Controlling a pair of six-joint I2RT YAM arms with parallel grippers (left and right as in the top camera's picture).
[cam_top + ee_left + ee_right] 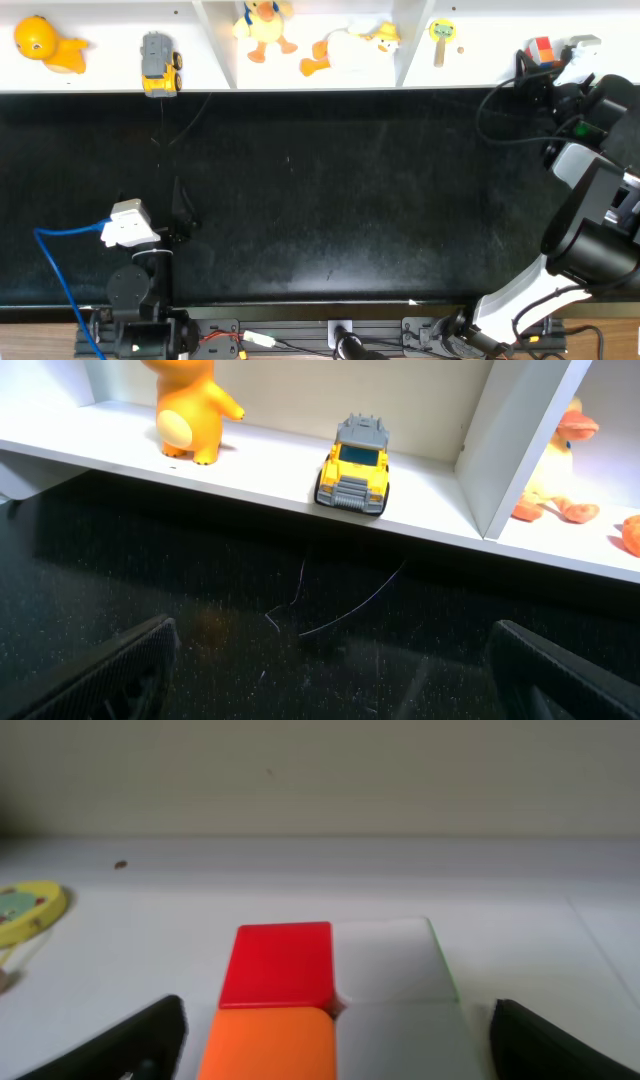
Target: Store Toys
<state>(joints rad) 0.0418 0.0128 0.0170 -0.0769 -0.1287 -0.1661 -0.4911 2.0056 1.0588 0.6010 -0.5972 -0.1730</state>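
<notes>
**A:** Along the far edge of the black tabletop (330,190), seen from above, what does the white shelf (300,82) hold?

**B:** An orange dinosaur-like figure, a yellow truck (160,68), a yellow plush duck (265,28), a white duck (350,48), a rattle (441,38), and the coloured block (541,50) in the rightmost bay. The right arm (590,190) is beside the block.

**A:** Left wrist view?

**B:** The left tool (332,628) gapes wide over the tabletop, facing the truck. A divider (520,440) separates the truck from the plush duck.

**A:** Right wrist view?

**B:** The right tool (338,1010) is open, a finger either side of the block with a gap at each. The rattle is off to one side.
</notes>
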